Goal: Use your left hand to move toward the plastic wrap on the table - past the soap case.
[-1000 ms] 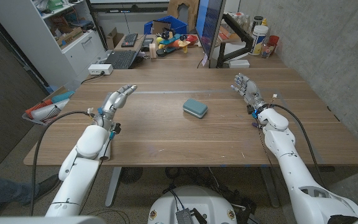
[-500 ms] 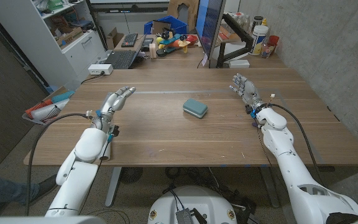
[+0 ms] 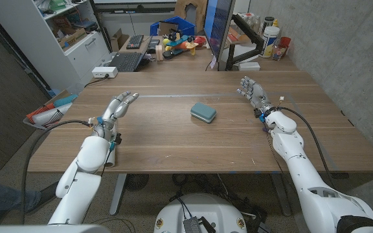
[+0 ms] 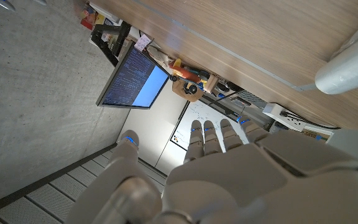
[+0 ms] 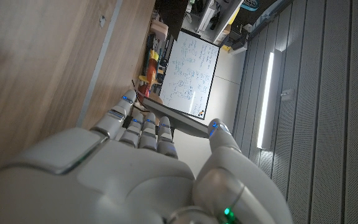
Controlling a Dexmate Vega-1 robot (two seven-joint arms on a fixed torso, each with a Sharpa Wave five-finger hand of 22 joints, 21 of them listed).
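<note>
The left hand (image 3: pixel 117 107), fingers apart and empty, hovered well left of the teal soap case (image 3: pixel 203 112), drifting slowly away from it.

My left hand (image 3: pixel 117 105) has drifted a little to my left and back toward me. My right hand (image 3: pixel 254 90) has edged to my left a touch.

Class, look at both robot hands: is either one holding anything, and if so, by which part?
Nothing is held. The left hand and the right hand are both open with fingers apart, and the soap case lies untouched between them on the table.
</note>
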